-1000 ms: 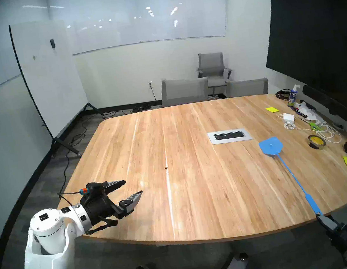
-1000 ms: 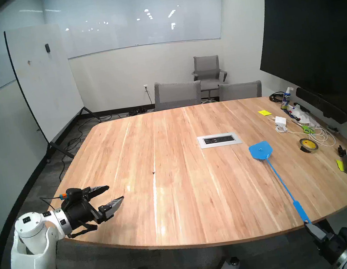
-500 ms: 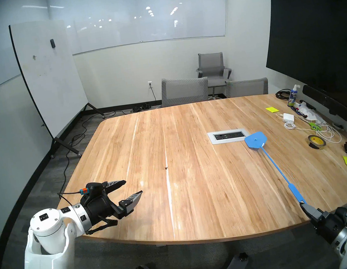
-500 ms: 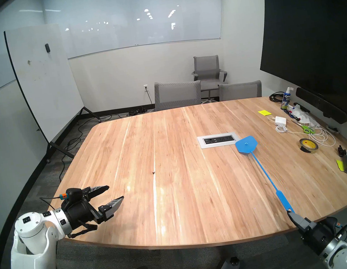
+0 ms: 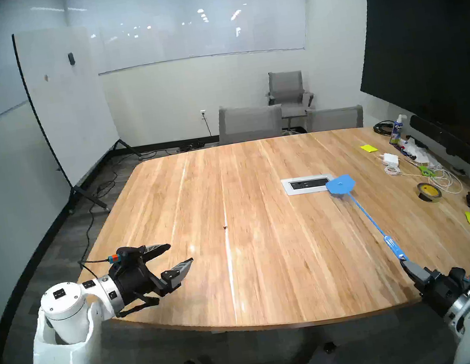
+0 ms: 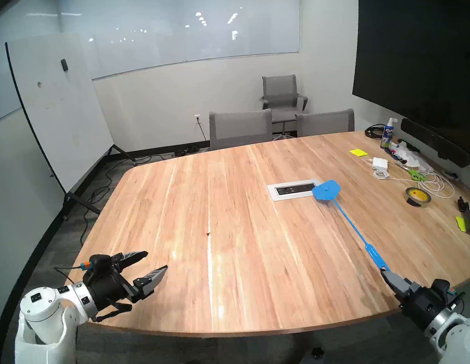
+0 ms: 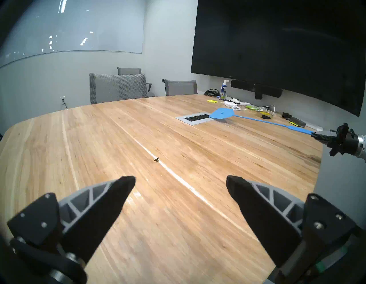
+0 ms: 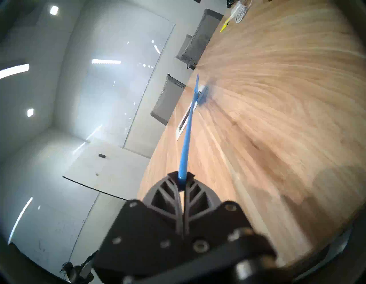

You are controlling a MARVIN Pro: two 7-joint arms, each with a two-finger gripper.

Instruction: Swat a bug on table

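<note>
Because the black right gripper (image 5: 406,263) was clamped on the very end of the long blue plastic fly swatter (image 5: 361,211), its head reached far across the light wood-plank table (image 5: 269,262), well short of the tiny dark leggy bug (image 5: 224,227) mid-table; the left gripper (image 5: 177,253) hung spread and empty.

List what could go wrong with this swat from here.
1. The swatter head is over the outlet panel, well short of the bug; a strike now would likely miss.
2. The right gripper pinches only the handle's tip, so impact might twist it loose.
3. The open left gripper sits near the bug.
</note>
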